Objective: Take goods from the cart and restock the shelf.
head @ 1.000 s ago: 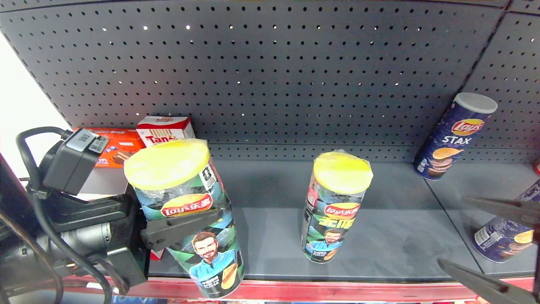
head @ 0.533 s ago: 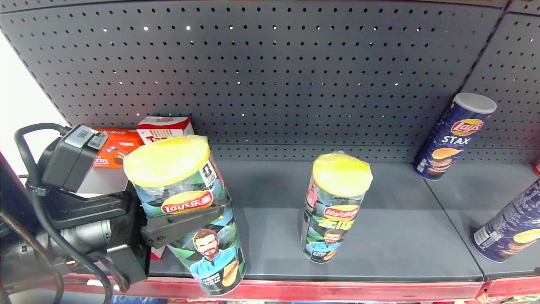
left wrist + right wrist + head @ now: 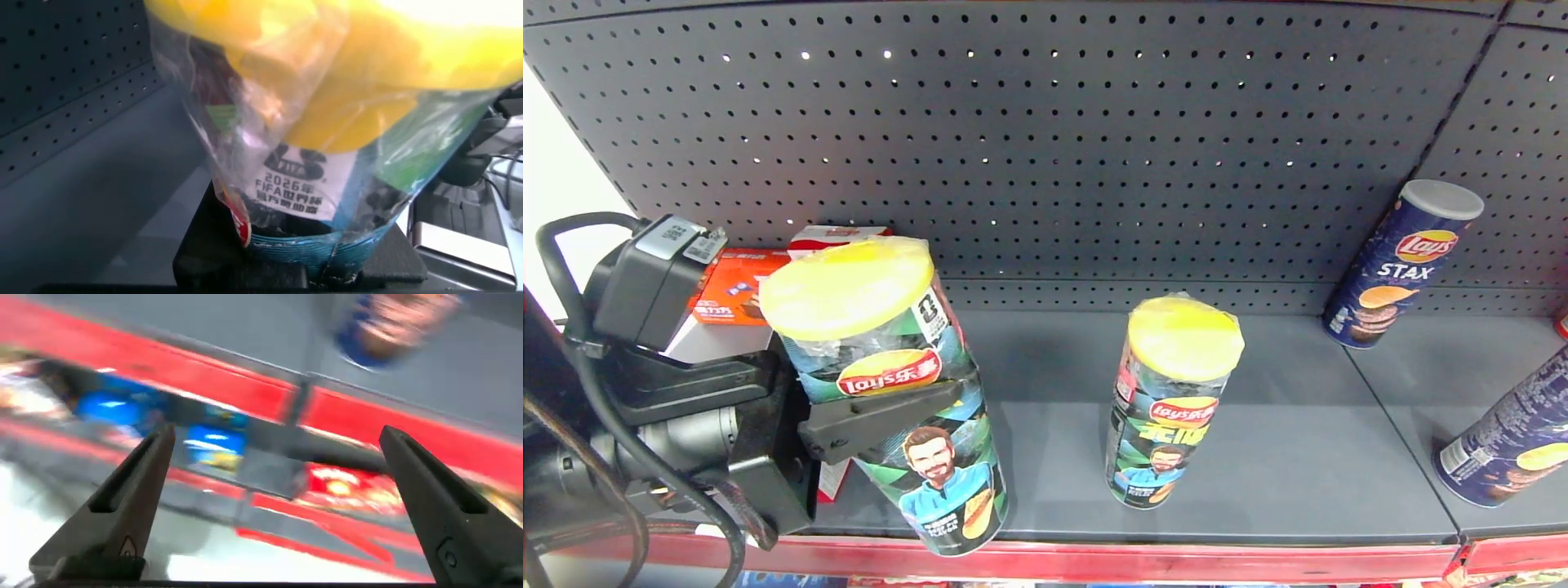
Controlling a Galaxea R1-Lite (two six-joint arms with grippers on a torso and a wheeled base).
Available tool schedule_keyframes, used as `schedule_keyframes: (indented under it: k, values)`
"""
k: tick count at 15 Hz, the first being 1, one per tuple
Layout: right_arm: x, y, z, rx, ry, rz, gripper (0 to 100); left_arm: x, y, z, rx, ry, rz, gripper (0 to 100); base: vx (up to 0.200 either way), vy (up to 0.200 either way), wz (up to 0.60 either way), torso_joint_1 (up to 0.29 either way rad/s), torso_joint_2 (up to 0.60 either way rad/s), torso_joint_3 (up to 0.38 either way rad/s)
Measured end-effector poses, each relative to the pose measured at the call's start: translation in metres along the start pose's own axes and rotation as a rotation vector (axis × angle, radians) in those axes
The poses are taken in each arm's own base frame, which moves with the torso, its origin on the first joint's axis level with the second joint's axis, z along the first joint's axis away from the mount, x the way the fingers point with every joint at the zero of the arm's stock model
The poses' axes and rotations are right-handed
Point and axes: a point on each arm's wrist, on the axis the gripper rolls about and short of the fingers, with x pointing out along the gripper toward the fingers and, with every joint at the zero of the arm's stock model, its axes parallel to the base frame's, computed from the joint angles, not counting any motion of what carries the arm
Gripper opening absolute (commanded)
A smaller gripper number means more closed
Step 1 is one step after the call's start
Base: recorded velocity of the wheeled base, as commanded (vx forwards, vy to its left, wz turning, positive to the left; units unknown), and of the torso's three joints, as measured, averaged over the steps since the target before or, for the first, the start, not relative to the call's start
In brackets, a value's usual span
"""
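The robot's left hand (image 3: 894,412) clamps a yellow-lidded chip can (image 3: 882,327) around its middle, one dark finger (image 3: 874,425) crossing the label. The can tilts at the left front of the shelf (image 3: 1298,457), its base over the red front rail (image 3: 1176,562); whether it touches the shelf cannot be told. From the left wrist, the same can rises between the hand's black jaws, clear wrap bunched under the lid. The right hand (image 3: 278,502) hangs with its two fingers spread wide apart and nothing between them, before a blurred red rail. Mid-shelf, well apart from the held can, a second matching can (image 3: 1172,400) stands upright. Farther right, a blue can (image 3: 1503,445) shows tilted at the frame's edge, and another blue can (image 3: 1401,265) leans at the pegboard back wall (image 3: 1045,147). Behind the held can, a red-and-white box (image 3: 837,237) sits beside an orange box (image 3: 731,286)
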Motion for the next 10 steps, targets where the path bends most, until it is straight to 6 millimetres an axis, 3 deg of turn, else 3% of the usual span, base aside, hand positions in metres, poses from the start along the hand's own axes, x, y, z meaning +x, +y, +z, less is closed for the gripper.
schedule_keyframes:
  k: [4,7,10]
  values:
    - [-0.01,0.001,-0.004,0.049,-0.084,-0.173,100,0.001,-0.001,0.001,0.002,-0.002,-0.008,0,0.0,0.0,0.0,0.0,0.0,0.0]
    - [-0.017,0.0,-0.006,0.219,-0.174,-0.302,100,0.001,-0.002,0.001,0.004,-0.004,-0.011,0,0.0,0.0,0.0,0.0,0.0,0.0]
    - [-0.019,0.002,-0.009,0.248,-0.202,-0.237,100,0.001,-0.002,0.002,0.005,-0.004,-0.023,0,0.0,0.0,0.0,0.0,0.0,0.0]
